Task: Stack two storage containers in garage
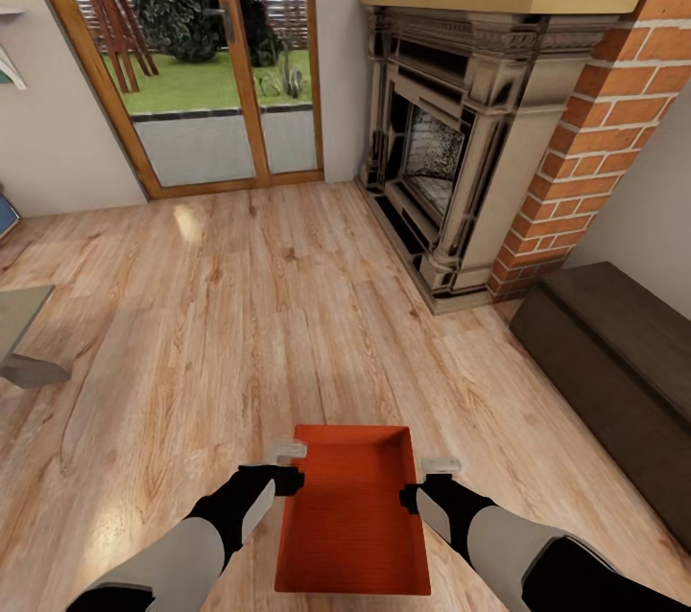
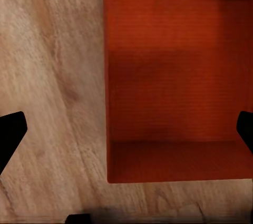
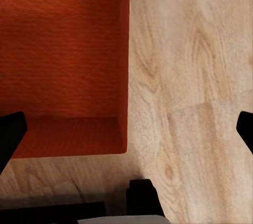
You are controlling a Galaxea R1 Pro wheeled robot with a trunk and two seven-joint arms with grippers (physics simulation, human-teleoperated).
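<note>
Your orange-red storage container (image 1: 351,516) sits on the light wood plank floor (image 1: 211,324) of the living room, between your two arms, open side up. Your left gripper (image 1: 286,466) stands at its left rim and your right gripper (image 1: 427,482) at its right rim, both with fingers spread wide, gripping nothing. The brick fireplace (image 1: 461,142) is ahead on the right.
</note>
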